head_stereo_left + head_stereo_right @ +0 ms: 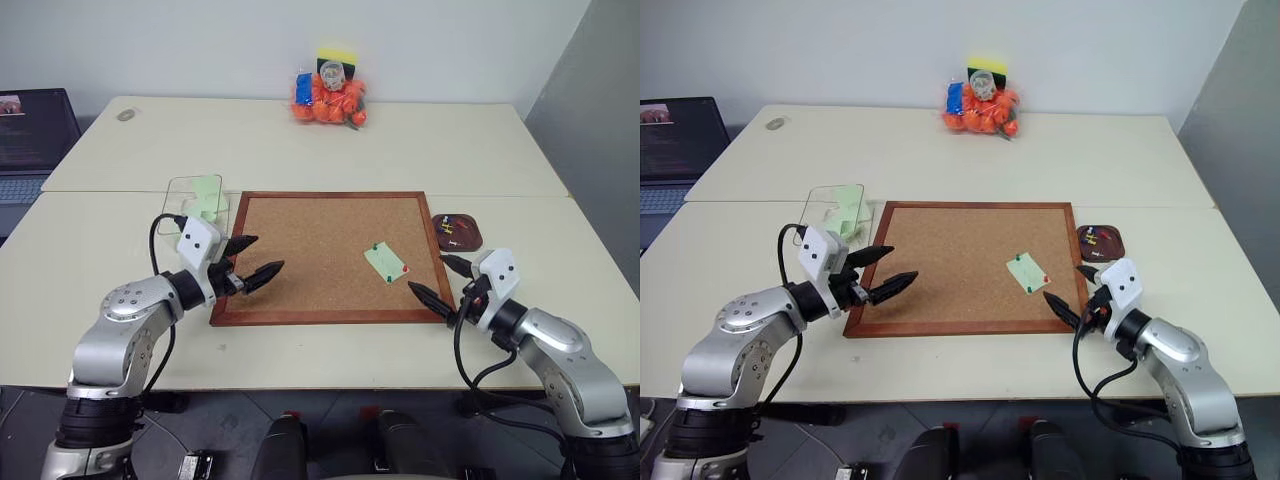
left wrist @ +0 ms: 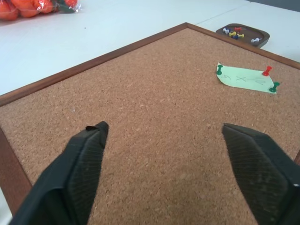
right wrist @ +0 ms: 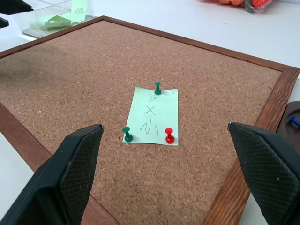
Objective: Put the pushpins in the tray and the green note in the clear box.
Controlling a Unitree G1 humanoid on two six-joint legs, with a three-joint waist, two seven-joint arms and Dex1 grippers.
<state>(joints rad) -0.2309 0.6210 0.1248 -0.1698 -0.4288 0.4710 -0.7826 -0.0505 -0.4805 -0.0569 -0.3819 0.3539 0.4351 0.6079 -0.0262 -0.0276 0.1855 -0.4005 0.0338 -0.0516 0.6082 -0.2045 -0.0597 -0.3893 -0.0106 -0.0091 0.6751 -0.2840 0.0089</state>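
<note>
Both tools hover just above the near edge of the cork board (image 1: 330, 255), which lies flat on the worktop (image 1: 300, 150) and serves here as the landmark. The left tool (image 1: 251, 259) sits over the board's near-left corner with its two black fingers spread and nothing between them. The right tool (image 1: 440, 282) sits at the near-right corner, fingers likewise spread wide and empty, aimed inward across the cork.

The green note (image 3: 152, 115) lies on the board's right half, nearer the right tool. It is fixed by three pushpins: a green pin (image 3: 158, 88) at its far edge, a second green pin (image 3: 126, 134) and a red pin (image 3: 169, 135) at its near corners.

Just off the board's right edge, toward the far-right corner, rests the tray (image 1: 457, 230), already holding several pins. Touching or just beside the far-left corner stands the clear box (image 1: 198, 200), with pale green slips inside. An orange bag (image 1: 330, 95) lies well beyond the far edge.

The step in hand is judged to be pin removal by the right tool. Each head is tiny, so the fingers should narrow before descent, straddle one head, and pull straight up; the near red pin is the readiest. The note should stay untouched until all pins are out, lest it tear.
</note>
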